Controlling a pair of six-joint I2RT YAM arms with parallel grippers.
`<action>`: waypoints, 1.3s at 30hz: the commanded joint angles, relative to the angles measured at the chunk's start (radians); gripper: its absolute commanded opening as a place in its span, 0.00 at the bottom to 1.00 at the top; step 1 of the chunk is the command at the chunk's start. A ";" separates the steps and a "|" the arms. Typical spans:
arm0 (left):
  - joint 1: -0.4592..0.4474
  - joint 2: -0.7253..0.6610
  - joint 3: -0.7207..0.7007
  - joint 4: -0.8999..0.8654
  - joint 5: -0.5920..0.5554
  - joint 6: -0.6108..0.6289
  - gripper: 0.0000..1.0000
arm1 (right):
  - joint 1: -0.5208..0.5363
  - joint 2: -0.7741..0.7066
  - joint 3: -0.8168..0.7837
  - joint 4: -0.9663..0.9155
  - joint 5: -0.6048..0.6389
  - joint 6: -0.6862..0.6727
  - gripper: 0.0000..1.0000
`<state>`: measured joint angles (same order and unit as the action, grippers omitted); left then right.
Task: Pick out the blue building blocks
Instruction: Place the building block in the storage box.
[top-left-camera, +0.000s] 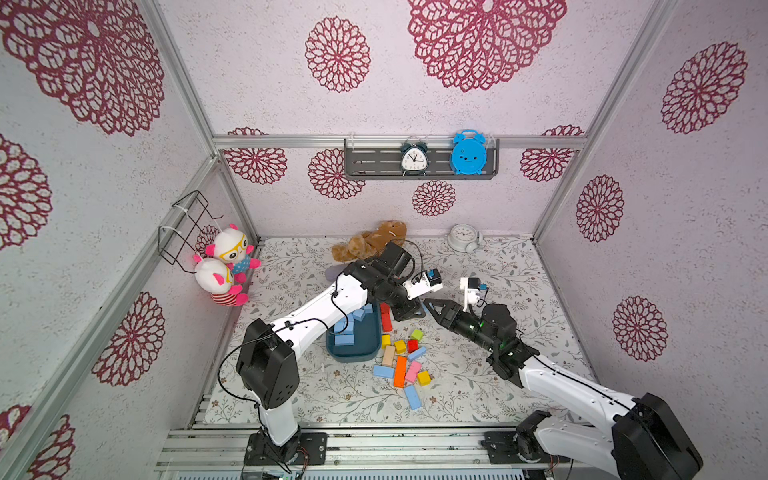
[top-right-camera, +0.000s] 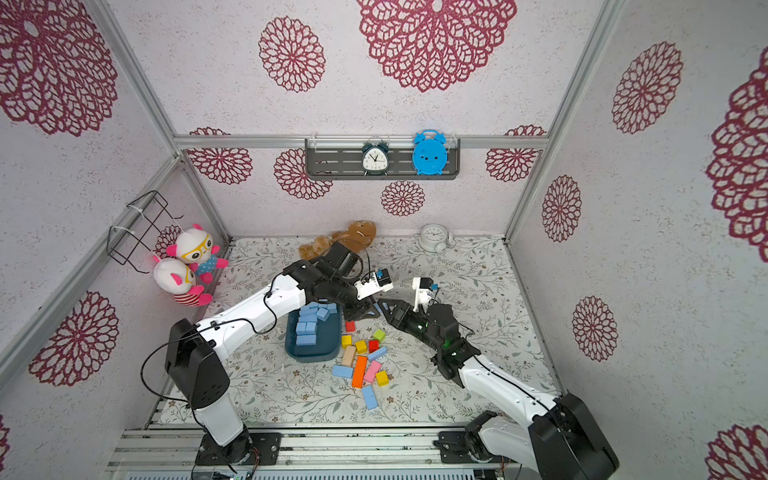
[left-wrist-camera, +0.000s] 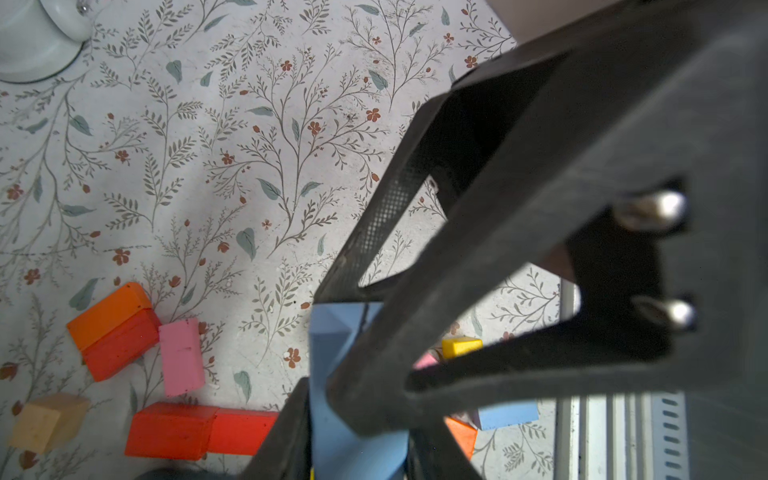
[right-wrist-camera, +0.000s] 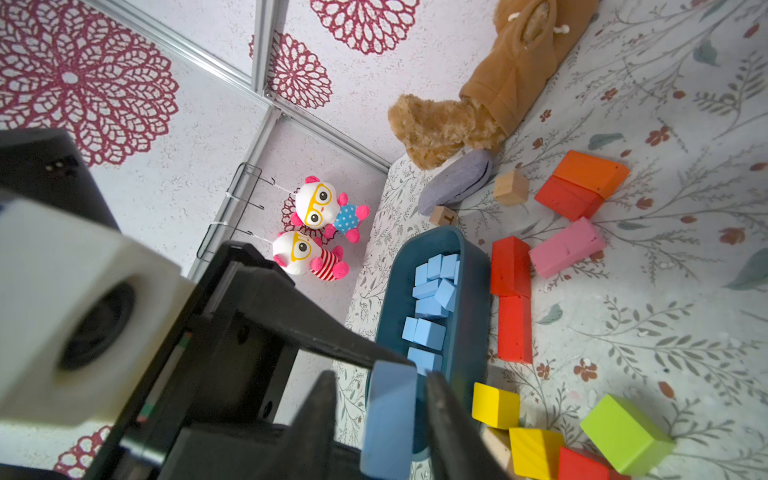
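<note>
Right wrist view. Obs: low in the frame your right gripper (right-wrist-camera: 381, 386) stands open around the blue bar (right-wrist-camera: 388, 419); cloth (right-wrist-camera: 623, 316) shows between the bar and one finger (right-wrist-camera: 316, 415). Your left gripper (left-wrist-camera: 359, 415) looks clamped on the bar's far end: in the left wrist view, bottom centre, its fingers (left-wrist-camera: 286, 440) sit flush against both sides.

Op: Risk from here?

Obs: Read it as a handover half done, seemingly off the cloth, just right of the tray (top-left-camera: 366, 338). If you back the right gripper out at a slant, a finger could drag the bar and twist it out of the left one's hold. It would land among the red blocks (top-left-camera: 386, 318) and yellow blocks (top-left-camera: 400, 346), not in the tray. The two sets of fingers also look close enough to knock.

Op: Top views?

Obs: Both top views bury the bar under the wrists, at centre frame. Only they show you three more blue blocks (top-left-camera: 383, 371) loose on the cloth, lower centre. The right wrist view shows the tray's pile more fully.
</note>
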<state>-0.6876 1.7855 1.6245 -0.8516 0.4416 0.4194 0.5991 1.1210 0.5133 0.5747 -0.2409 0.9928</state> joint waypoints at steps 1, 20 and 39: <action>0.099 0.006 0.022 -0.115 0.038 0.085 0.31 | -0.010 -0.047 0.010 -0.060 0.085 -0.030 0.53; 0.343 0.072 -0.248 -0.110 -0.156 0.474 0.35 | -0.018 0.001 -0.039 -0.102 0.127 -0.066 0.55; 0.281 0.195 -0.165 -0.100 -0.162 0.451 0.50 | -0.018 -0.013 -0.052 -0.097 0.130 -0.063 0.55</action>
<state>-0.4034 1.9965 1.4250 -0.9318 0.2543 0.8726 0.5850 1.1275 0.4641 0.4442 -0.1158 0.9432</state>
